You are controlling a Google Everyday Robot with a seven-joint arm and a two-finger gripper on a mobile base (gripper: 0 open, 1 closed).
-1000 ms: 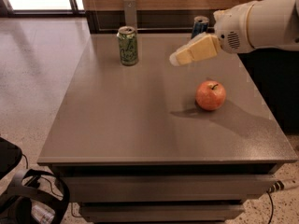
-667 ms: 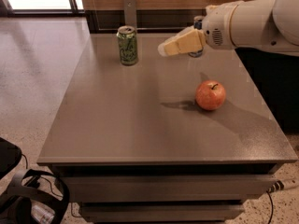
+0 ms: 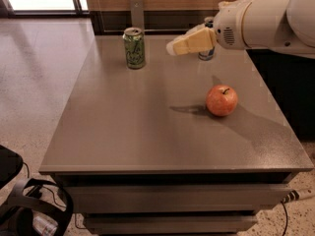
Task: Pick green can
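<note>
The green can (image 3: pixel 134 48) stands upright near the far left of the grey table (image 3: pixel 147 127). It is light green with darker lettering and a silver top. My gripper (image 3: pixel 173 47) hangs above the table to the right of the can, about a can's width away, with its cream-coloured fingers pointing left toward it. It holds nothing. The white arm reaches in from the right edge of the view.
A red apple (image 3: pixel 221 100) lies on the right part of the table. A blue-and-silver can (image 3: pixel 207 53) stands behind the arm, mostly hidden. A wooden wall runs behind the table. Black straps and a bag (image 3: pixel 29 210) lie on the floor at lower left.
My gripper has moved left across the table, from above the apple's side toward the green can. The can and the apple have not moved.
</note>
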